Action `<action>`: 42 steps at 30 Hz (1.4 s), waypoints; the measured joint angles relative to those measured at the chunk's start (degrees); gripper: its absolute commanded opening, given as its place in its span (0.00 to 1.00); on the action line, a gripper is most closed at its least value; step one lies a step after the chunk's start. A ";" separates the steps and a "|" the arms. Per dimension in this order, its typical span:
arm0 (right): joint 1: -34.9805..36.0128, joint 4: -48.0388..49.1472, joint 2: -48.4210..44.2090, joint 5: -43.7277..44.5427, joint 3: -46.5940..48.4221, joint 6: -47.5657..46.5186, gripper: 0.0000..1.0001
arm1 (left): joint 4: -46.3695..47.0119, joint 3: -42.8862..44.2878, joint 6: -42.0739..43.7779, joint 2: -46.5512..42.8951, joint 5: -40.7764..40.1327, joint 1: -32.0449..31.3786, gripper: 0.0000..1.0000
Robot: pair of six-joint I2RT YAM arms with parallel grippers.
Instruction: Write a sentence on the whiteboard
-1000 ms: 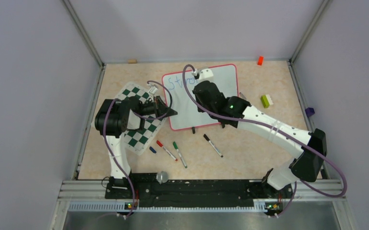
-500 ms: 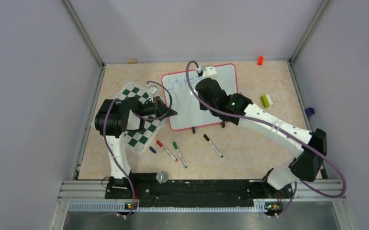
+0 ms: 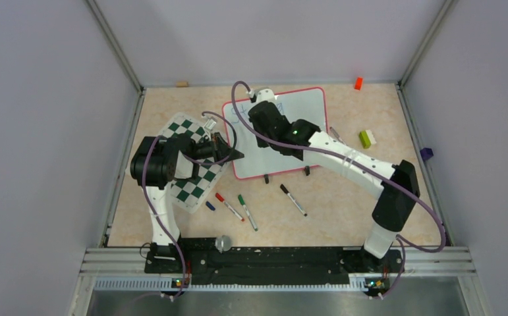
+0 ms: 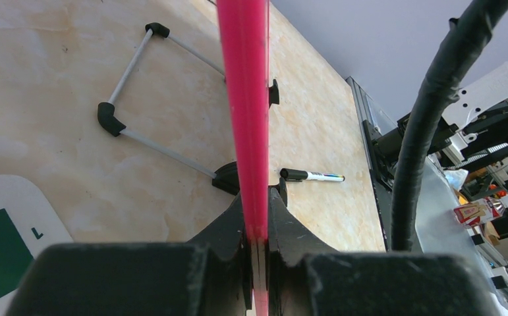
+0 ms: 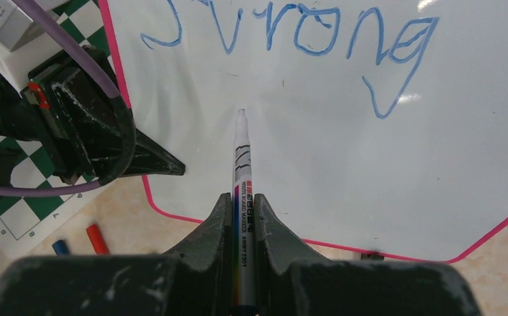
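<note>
**Asker:** What is found at the centre of the overhead view?

**Describer:** The whiteboard (image 3: 309, 108) is seen at upper centre, set on a beige marbled table (image 3: 343, 210). Its long axis runs left to right, with the right end tipped slightly toward the top of the frame. Two black clips (image 3: 266, 178) are fixed on its lower edge.

**Asker:** How are the claws described?

**Describer:** The left gripper (image 4: 256, 220) is clenched on the board's pink frame, low on its left edge. The right gripper (image 5: 241, 207) is clenched around a marker (image 5: 241, 164). The marker's long axis runs straight up the right wrist view, and its tip is pointed at the white surface just below the writing. Whether the tip touches the board cannot be told.

**Asker:** What is written?

**Describer:** Of the sentence (image 5: 290, 33), a single blue word, "Strong", is read across the top of the right wrist view. In the overhead view it is mostly covered by the right arm.

**Asker:** And the surroundings?

**Describer:** A green-and-white chessboard mat (image 3: 195, 181) is laid left of the board, partly under the left arm. A red pen (image 3: 228, 205), a green pen (image 3: 247, 212) and a black pen (image 3: 293, 199) are scattered on the table below the board. An orange block (image 3: 358, 83) is seen at upper right, and a green-and-white block (image 3: 367, 138) just right of the board. The table is enclosed by pale lavender walls (image 3: 53, 131).
</note>
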 measured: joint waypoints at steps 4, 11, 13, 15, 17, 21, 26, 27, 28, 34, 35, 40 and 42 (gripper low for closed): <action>0.46 -0.57 2.51 0.07 1.68 -0.92 0.00 | 0.02 -0.02 0.00 0.00 0.00 0.00 0.00; 1.97 -1.66 3.96 0.68 4.26 -2.38 0.00 | 0.11 -0.13 0.00 0.00 -0.09 0.02 0.00; 2.08 -2.23 4.33 1.16 5.27 -2.49 0.00 | 0.22 -0.20 0.00 0.00 -0.15 0.02 0.00; 2.08 -2.43 5.01 1.62 6.32 -2.56 0.00 | 0.24 -0.22 -0.02 0.00 -0.20 0.04 0.00; 2.08 -2.71 5.88 1.92 7.15 -2.60 0.00 | 0.24 -0.22 -0.02 0.00 -0.20 0.04 0.00; 2.14 -3.58 7.58 2.64 7.87 -2.84 0.00 | 0.24 -0.26 -0.02 0.00 -0.22 0.04 0.00; 2.21 -4.66 8.63 3.98 8.28 -2.86 0.00 | 0.26 -0.26 -0.02 0.00 -0.22 0.04 0.00; 2.21 -4.90 8.63 4.15 8.28 -2.86 0.00 | 0.26 -0.26 -0.02 0.00 -0.22 0.04 0.00; 2.21 -5.11 8.63 4.35 8.28 -2.86 0.00 | 0.26 -0.26 -0.02 0.00 -0.22 0.04 0.00; 2.21 -5.31 8.63 4.96 8.31 -2.82 0.00 | 0.26 -0.26 -0.02 0.00 -0.22 0.04 0.00; 2.21 -5.33 8.63 5.05 8.28 -2.82 0.00 | 0.26 -0.26 -0.02 0.00 -0.22 0.04 0.00; 2.21 -5.66 8.63 5.25 8.31 -2.82 0.00 | 0.26 -0.26 -0.02 0.00 -0.22 0.04 0.00; 2.21 -5.64 8.63 5.25 8.31 -2.82 0.00 | 0.26 -0.26 -0.02 0.02 -0.22 0.04 0.00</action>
